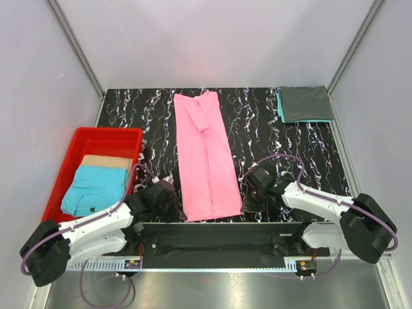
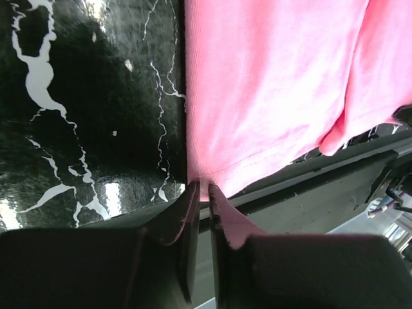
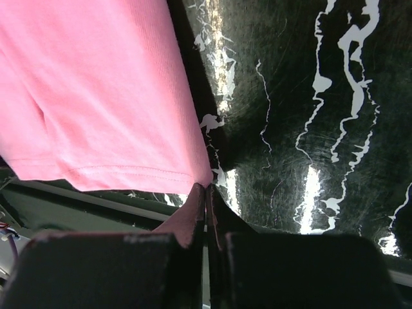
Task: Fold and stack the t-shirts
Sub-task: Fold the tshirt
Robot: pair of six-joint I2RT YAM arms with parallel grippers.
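A bright pink t-shirt (image 1: 205, 161) lies as a long narrow strip down the middle of the black marbled table, sleeves folded in. My left gripper (image 1: 175, 207) is at its near left corner. In the left wrist view the jaws (image 2: 201, 188) are pinched on the pink hem (image 2: 270, 84) with only a thin gap. My right gripper (image 1: 247, 201) is at the near right corner. In the right wrist view its jaws (image 3: 207, 188) are shut, with the corner of the pink cloth (image 3: 96, 96) caught at the tips. A folded dark grey t-shirt (image 1: 306, 103) lies on a teal one (image 1: 279, 108) at the back right.
A red plastic bin (image 1: 106, 132) stands at the left, holding a light blue t-shirt (image 1: 93, 190) with a small dark mark and a tan cloth (image 1: 106, 161) behind it. The black rail at the table's near edge (image 1: 219, 233) runs just below the shirt's hem. Grey walls close in the sides.
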